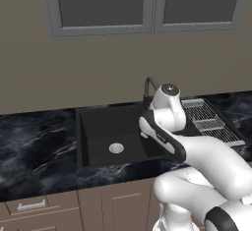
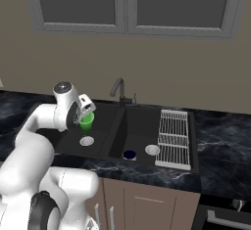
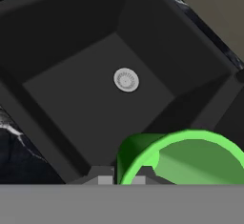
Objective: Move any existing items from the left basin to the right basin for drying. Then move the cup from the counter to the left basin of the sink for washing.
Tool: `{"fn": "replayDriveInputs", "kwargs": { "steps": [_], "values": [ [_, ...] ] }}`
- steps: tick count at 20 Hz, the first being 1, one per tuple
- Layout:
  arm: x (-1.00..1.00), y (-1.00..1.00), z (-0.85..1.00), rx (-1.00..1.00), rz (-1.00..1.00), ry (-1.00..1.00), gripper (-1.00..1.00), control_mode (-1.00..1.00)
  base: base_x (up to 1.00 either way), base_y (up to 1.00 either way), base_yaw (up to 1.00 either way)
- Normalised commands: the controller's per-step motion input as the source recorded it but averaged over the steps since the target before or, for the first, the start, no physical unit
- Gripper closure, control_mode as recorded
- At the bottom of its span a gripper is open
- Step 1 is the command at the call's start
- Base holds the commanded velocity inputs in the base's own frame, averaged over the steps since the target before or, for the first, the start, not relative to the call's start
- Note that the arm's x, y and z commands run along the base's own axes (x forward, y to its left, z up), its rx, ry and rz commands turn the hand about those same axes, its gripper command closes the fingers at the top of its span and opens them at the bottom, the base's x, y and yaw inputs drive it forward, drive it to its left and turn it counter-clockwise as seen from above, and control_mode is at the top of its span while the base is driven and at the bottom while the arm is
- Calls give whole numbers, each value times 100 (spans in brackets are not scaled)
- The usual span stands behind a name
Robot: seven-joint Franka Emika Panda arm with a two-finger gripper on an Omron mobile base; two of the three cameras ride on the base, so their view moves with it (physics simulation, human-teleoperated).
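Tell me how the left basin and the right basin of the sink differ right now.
The left basin is wider and roughly square; the right basin is narrower. The end effector holds the green cup above the left basin, whose floor is bare around its drain, while the right basin has a small dark blue object lying beside its drain. Both are matte black with a round silver drain.

Shiny black counter [image 2: 223, 141] with white veins. Black sink [image 2: 128, 107] sunk in the middle, white rack [image 2: 174, 138] along its right edge.
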Motion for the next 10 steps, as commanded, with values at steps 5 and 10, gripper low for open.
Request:
{"fn": "replayDriveInputs", "kwargs": {
  "steps": [5, 10],
  "values": [
    [12, 58, -14, 0, 13, 0, 100, -100, 0, 0, 0],
    [41, 44, -25, 0, 7, 3, 100, -100, 0, 0, 0]
  ]
}}
